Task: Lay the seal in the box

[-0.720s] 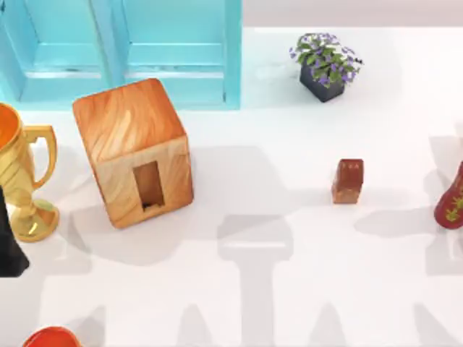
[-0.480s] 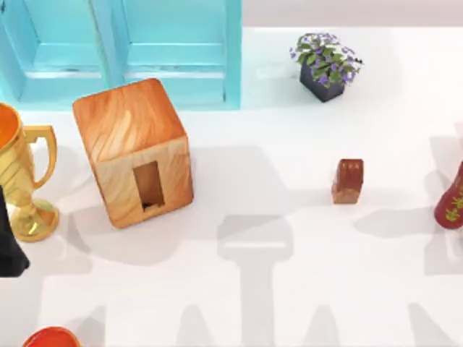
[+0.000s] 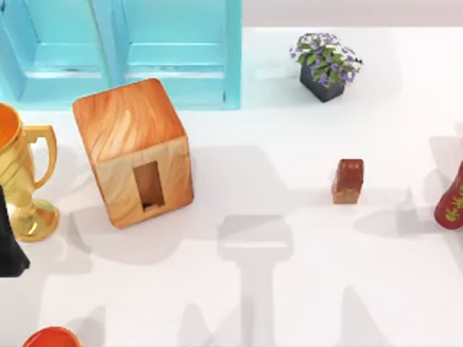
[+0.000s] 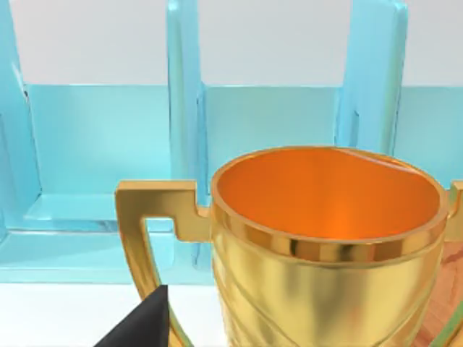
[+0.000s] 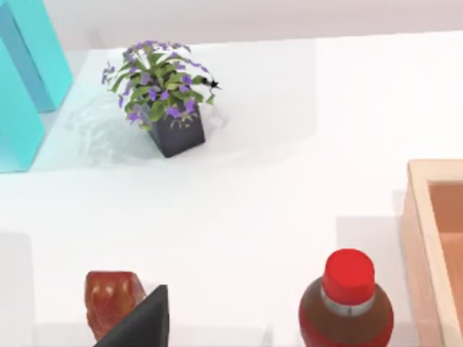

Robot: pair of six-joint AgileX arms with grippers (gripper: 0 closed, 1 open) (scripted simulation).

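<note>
Top: seal [image 3: 348,181] upright on table [image 3: 289,289], right of centre, well apart from box [image 3: 134,152] at left. Left wrist: gold trophy [image 4: 325,246] close up. Right wrist: seal [image 5: 110,300] partly hidden, probably by my fingertip [image 5: 141,325]; can't tell either gripper's opening.

One box [image 3: 134,152], one seal [image 3: 348,180], one cabinet [image 3: 123,50], one trophy [image 3: 18,181], one plant [image 3: 325,65], one bottle [image 3: 452,199], one tray [image 5: 434,246].
</note>
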